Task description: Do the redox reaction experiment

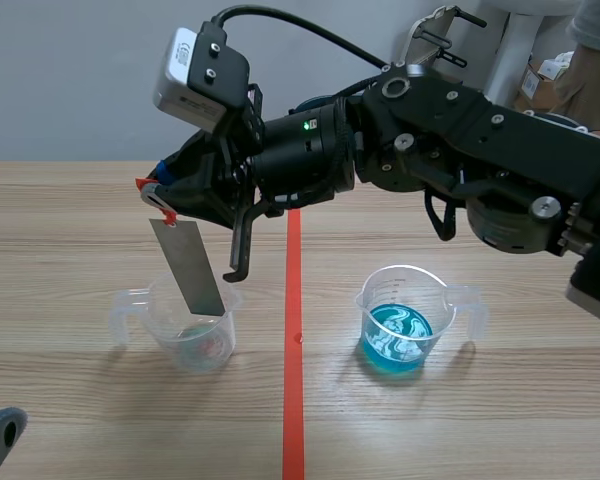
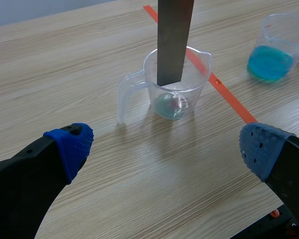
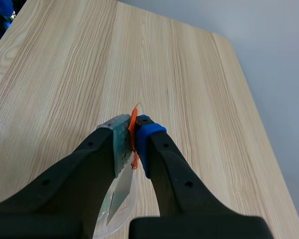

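Hanging from the right gripper (image 1: 162, 198), whose blue-padded fingers are clamped on its orange-tagged top end, the flat grey metal strip (image 1: 190, 268) points down at a slight tilt. Its lower end sits inside the mouth of the clear plastic measuring cup (image 1: 195, 345) on the left of the orange-red tape line (image 1: 293, 330). That cup holds only a thin pool with a greenish and reddish tint, and we cannot tell whether the strip reaches it. Well apart, across the tape line, stands a second clear plastic cup of bright blue liquid (image 1: 400, 335), with pale swirls on its surface. The left gripper (image 2: 167, 147) rests low near the table's front edge, fingers wide apart and holding nothing. We judge that the strip is picked up and brought to a cup. What seems left is getting metal and blue liquid together, letting them react, and setting the strip down on the pale wooden table (image 1: 80, 230).
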